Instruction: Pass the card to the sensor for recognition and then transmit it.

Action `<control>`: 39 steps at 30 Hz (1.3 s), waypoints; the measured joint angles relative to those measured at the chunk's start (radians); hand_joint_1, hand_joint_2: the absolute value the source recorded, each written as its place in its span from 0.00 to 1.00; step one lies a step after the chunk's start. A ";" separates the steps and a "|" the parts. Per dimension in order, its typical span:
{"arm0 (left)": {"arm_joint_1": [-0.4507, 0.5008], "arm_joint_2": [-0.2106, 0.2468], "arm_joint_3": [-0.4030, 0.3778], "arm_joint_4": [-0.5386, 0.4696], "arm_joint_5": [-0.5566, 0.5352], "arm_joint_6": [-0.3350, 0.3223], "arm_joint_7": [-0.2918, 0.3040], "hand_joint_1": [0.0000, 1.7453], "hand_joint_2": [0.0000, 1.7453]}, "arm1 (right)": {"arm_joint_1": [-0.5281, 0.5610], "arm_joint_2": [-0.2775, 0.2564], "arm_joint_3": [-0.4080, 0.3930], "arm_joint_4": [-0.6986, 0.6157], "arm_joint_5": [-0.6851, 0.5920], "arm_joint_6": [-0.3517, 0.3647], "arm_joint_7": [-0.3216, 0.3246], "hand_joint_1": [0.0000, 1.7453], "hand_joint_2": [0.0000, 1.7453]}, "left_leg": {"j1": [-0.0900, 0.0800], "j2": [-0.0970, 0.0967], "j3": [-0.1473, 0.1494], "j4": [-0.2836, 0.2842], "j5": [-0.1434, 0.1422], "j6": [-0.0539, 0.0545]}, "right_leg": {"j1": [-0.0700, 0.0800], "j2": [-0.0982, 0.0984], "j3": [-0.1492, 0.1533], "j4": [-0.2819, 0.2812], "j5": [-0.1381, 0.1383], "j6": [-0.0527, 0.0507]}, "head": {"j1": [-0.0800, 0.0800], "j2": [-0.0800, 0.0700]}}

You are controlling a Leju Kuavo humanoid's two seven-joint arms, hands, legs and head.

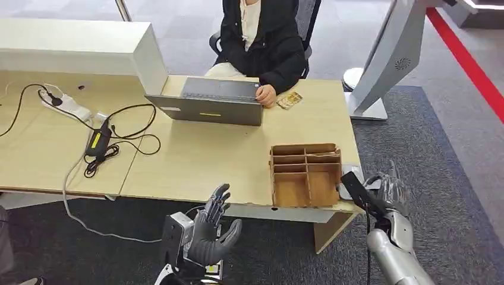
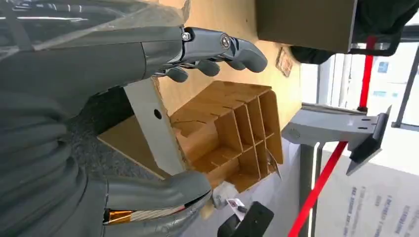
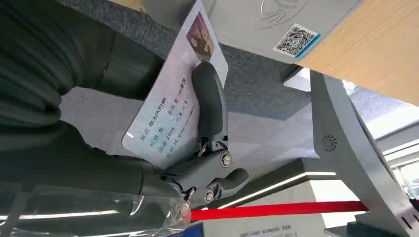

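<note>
My right hand (image 3: 197,163) holds a pale ID card (image 3: 168,113) with a small photo and printed text, a dark finger pressed across its face. The card's photo end sits just under the grey sensor (image 3: 276,19), which carries a QR sticker (image 3: 296,37) at the wooden desk's corner. In the head view the right hand (image 1: 389,193) hangs just off the desk's (image 1: 196,160) near right corner. My left hand (image 1: 213,228) is raised above desk height at the desk's front edge with fingers spread and nothing in it. In the left wrist view the left hand (image 2: 74,74) faces the cardboard box.
A divided cardboard box (image 1: 306,174) stands on the desk's near right corner. Across the desk a seated person (image 1: 261,35) rests a hand by a grey laptop (image 1: 208,101), with a small card (image 1: 289,100) beside it. A power strip and cables (image 1: 65,105) lie at left. A white kiosk stand (image 1: 386,59) rises at right.
</note>
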 joint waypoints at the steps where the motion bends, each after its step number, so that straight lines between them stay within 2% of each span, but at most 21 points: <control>1: 0.000 0.000 0.000 0.000 0.000 -0.001 0.001 0.00 1.00 | 0.000 0.000 0.000 0.002 0.000 0.000 0.000 1.00 1.00 | 0.000 0.000 0.000 0.000 0.000 0.000 | 0.000 0.000 0.000 0.000 0.000 0.000 | 0.000 0.000; 17: -0.004 -0.005 -0.005 0.000 0.008 -0.016 0.003 0.00 1.00 | 0.000 0.000 0.006 0.015 -0.014 0.000 0.008 1.00 1.00 | 0.000 0.000 0.001 0.000 0.000 0.000 | 0.000 0.000 0.001 0.000 0.000 0.000 | 0.000 0.000; 22: -0.023 -0.002 -0.004 0.002 0.008 -0.051 0.004 0.00 1.00 | -0.006 0.000 0.007 0.012 -0.014 -0.001 0.010 1.00 1.00 | 0.000 0.000 0.001 0.000 0.000 0.000 | 0.000 0.000 0.002 0.000 0.000 0.000 | 0.000 0.000; 28: -0.033 -0.002 -0.004 0.010 0.005 -0.079 -0.006 0.00 1.00 | -0.014 -0.005 0.016 -0.013 -0.046 0.000 0.012 1.00 1.00 | 0.000 0.000 0.001 0.000 0.000 0.000 | 0.000 0.000 0.002 0.000 0.000 0.000 | 0.000 0.000; 35: -0.033 -0.014 -0.006 0.019 -0.001 -0.067 -0.019 0.00 1.00 | -0.054 -0.013 0.029 -0.062 -0.062 0.000 0.003 1.00 1.00 | 0.000 0.000 0.001 0.000 0.000 0.000 | 0.000 0.000 0.001 0.000 0.000 0.000 | 0.000 0.000; 39: -0.043 -0.013 -0.006 0.026 -0.002 -0.087 -0.019 0.00 1.00 | -0.087 -0.019 0.054 -0.103 -0.072 0.000 0.031 1.00 1.00 | 0.000 0.000 0.001 0.000 0.000 0.000 | 0.000 0.000 0.001 0.000 0.000 0.000 | 0.000 0.000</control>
